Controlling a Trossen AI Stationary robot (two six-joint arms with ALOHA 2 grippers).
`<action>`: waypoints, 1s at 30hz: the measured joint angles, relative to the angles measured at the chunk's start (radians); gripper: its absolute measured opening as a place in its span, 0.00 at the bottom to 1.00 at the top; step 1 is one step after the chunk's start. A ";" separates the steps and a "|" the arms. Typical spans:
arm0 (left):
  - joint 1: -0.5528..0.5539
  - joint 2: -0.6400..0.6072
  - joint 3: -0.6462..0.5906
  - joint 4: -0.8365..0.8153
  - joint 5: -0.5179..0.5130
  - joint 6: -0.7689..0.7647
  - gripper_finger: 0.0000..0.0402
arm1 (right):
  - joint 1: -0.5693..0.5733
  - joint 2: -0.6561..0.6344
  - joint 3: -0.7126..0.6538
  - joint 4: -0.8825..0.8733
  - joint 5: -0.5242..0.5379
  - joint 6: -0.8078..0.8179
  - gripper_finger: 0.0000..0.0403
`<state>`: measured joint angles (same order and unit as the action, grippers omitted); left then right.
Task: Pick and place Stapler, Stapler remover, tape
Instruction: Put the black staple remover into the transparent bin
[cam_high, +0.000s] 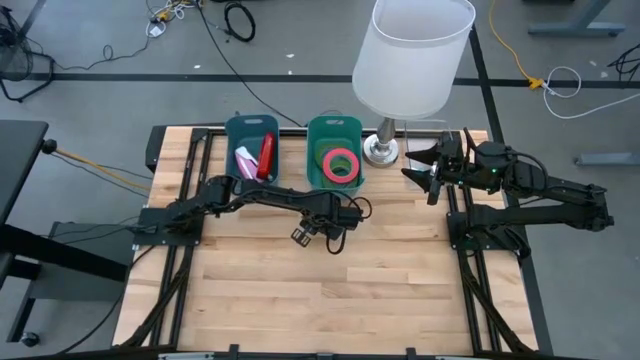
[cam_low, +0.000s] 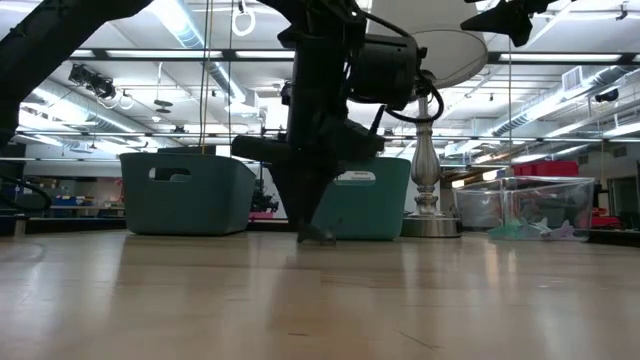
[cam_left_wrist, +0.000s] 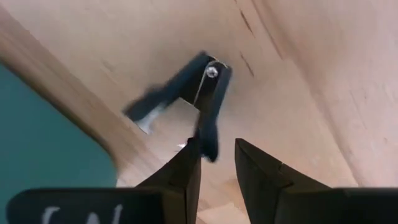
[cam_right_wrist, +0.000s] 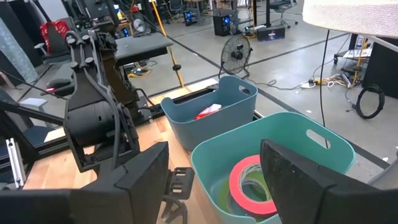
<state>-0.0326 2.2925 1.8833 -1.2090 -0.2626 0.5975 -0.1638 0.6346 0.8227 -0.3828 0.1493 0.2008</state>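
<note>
Seen from the left wrist: narrowly parted dark fingers (cam_left_wrist: 183, 177) of the left gripper (cam_left_wrist: 217, 142), with a slim strip of bare wood between them. Just off one fingertip, the end of a black claw-shaped metal staple remover (cam_left_wrist: 199, 93), lying flat on the pale wooden table (cam_high: 330, 300), jaws splayed, a bright rivet at the hinge. Cannot tell whether touching that finger or merely beside it; not pinched between the two.

From above, the gripper pointing down near the table's centre, a little toward 12 o'clock, the remover visible just beside its fingertips. From table height, just a small dark lump at the fingertips.

Outward, along the 12 o'clock edge: a dark teal plastic bin (cam_high: 252, 128) at 11 o'clock holding a red stapler (cam_high: 266, 157), and beside it a green plastic bin (cam_high: 335, 127) holding a pink-red roll of tape (cam_high: 341, 163).

At 2 o'clock, the right gripper (cam_right_wrist: 214, 168), fingers spread wide on nothing, beside the metal-footed lamp with a white shade (cam_high: 412, 55).
</note>
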 joint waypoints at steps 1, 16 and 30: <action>-0.003 0.000 -0.003 -0.005 -0.005 0.001 0.25 | 0.000 0.000 0.000 0.000 0.000 0.000 0.62; -0.010 0.000 -0.006 0.001 -0.023 -0.010 0.15 | 0.000 0.002 0.000 0.000 0.027 0.000 0.62; -0.010 -0.001 -0.004 -0.020 0.014 -0.012 0.02 | 0.000 0.002 0.000 0.000 0.026 0.000 0.62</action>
<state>-0.0429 2.2917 1.8788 -1.2289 -0.2485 0.5858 -0.1635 0.6365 0.8227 -0.3824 0.1757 0.2005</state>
